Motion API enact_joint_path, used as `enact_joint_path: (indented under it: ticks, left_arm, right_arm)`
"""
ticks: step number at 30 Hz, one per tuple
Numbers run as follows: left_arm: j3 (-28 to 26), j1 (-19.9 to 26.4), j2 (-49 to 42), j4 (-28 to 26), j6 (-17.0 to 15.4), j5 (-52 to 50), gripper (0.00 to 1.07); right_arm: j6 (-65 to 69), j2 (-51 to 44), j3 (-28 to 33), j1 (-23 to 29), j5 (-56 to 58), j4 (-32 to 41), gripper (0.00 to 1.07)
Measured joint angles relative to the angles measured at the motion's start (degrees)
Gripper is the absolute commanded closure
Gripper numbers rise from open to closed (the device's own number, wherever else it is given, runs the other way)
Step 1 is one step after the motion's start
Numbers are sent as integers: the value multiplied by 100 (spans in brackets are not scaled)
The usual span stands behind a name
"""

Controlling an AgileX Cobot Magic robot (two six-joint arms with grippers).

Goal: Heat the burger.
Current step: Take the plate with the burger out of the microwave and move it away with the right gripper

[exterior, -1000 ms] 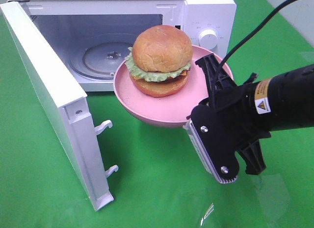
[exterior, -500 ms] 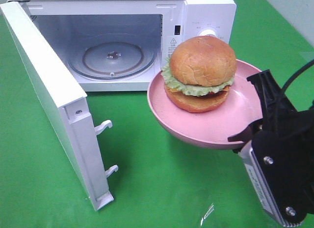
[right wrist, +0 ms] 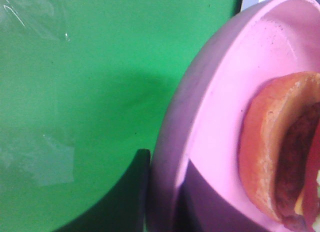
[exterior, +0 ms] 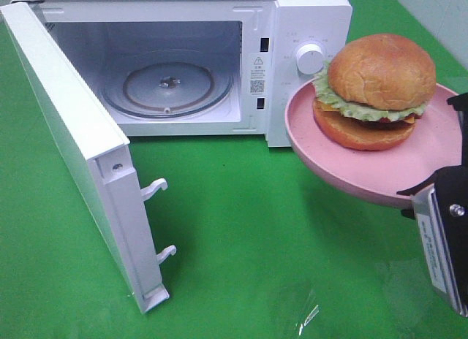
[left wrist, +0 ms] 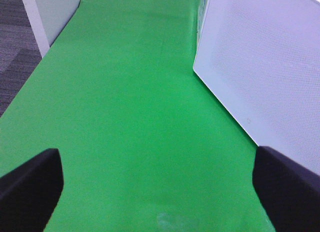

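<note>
The burger (exterior: 380, 83), with golden-brown buns and a green lettuce frill, rests on a pink plate (exterior: 344, 164) held in the air to the right of the microwave's front. My right gripper (exterior: 433, 187) is shut on the plate's near-right rim, at the right edge of the exterior view. In the right wrist view the plate (right wrist: 220, 117) fills the right half of the frame, with the burger (right wrist: 275, 152) on it and my right gripper (right wrist: 160, 207) clamped over the rim. My left gripper (left wrist: 160, 192) stands open over bare green cloth, holding nothing; it does not show in the exterior view.
The white microwave (exterior: 307, 17) stands at the back with its door (exterior: 73, 149) swung wide to the left and its glass turntable (exterior: 168, 87) bare. That door's outer panel (left wrist: 260, 67) shows beside the left gripper. Green cloth (exterior: 234, 229) covers the table.
The right gripper has carried the plate and burger rightward, from in front of the microwave's opening to beside its control panel. The left gripper's view has no earlier frame.
</note>
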Motion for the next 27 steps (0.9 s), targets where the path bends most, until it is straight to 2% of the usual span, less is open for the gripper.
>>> enact_joint_path:
  ticks: [4,10,27]
  left_arm:
    - [0,0,0,0,0,0,12]
    - [0,0,0,0,0,0,12]
    - [0,0,0,0,0,0,12]
  right_arm:
    - [814,-6,0,0,344,-516,107]
    - [1478,-6,0,0,739,-905,107]
    - [3507,-6,0,0,1770,-1593,107]
